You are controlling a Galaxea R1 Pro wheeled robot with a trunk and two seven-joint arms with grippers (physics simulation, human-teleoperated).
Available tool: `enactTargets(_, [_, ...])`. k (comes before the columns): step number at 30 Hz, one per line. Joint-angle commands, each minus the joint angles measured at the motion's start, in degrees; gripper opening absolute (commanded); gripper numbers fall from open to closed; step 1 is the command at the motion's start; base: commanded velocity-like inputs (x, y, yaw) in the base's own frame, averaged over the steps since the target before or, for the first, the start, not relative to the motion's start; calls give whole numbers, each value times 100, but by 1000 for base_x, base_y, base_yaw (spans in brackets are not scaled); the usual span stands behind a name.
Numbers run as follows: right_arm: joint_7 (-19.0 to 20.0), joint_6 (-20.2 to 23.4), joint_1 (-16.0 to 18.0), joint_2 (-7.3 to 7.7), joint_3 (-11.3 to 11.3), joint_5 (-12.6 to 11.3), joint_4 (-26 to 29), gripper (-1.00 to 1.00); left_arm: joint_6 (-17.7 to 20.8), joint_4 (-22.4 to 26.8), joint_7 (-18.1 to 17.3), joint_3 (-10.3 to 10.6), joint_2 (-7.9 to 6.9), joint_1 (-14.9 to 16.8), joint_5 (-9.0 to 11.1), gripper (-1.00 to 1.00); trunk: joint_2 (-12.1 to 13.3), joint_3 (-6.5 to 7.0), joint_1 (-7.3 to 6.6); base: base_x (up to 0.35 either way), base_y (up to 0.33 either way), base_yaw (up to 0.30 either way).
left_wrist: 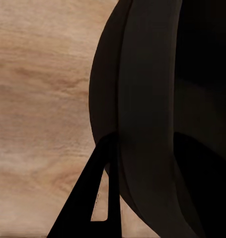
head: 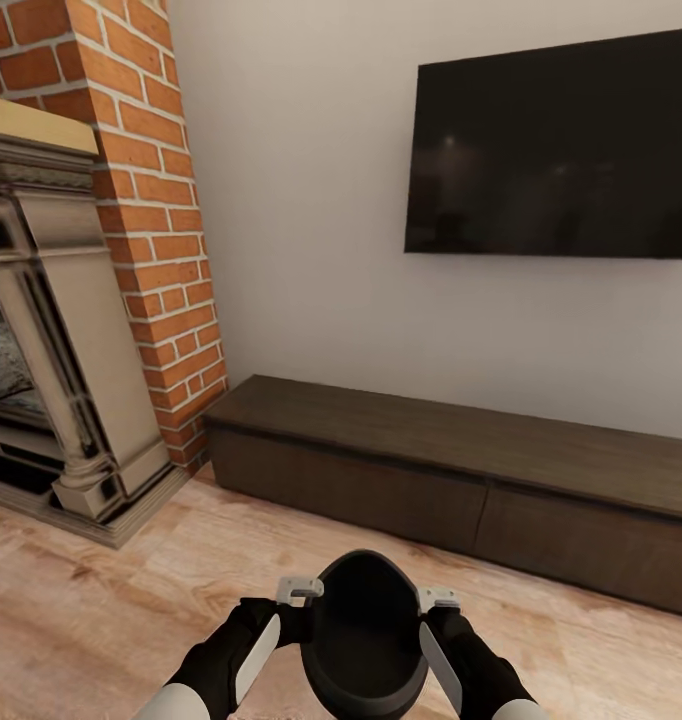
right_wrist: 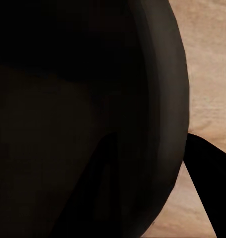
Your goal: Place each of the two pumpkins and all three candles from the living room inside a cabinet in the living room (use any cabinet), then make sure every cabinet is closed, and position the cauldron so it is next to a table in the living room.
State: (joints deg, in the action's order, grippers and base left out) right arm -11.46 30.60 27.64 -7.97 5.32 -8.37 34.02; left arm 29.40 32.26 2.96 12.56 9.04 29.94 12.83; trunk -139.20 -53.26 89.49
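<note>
Black cauldron (head: 364, 640) at bottom centre, left fingers (head: 299, 590) and right fingers (head: 439, 598) grasping its rim | cabinet (head: 461, 470) shut, mid-frame | step: carrying cauldron | next: find the table.

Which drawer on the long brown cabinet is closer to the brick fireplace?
The left drawer front of the cabinet. It ends near the brick column; the other front runs off under the TV.

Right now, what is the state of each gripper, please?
Left gripper: closed on the rim of the black cauldron.
Right gripper: closed on the opposite side of the rim.
</note>
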Motion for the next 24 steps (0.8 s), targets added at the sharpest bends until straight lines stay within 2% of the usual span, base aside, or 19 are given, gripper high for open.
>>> enactTargets(1, [-46,16,5,6,31,-33,43,-100,30,0,38,1,-7,3,-88,-100,-3,-5,-2,0,6,282])
enactTargets(24, [-49,16,5,6,31,-33,43,-100,30,0,38,1,-7,3,-88,-100,-3,-5,-2,0,1,289])
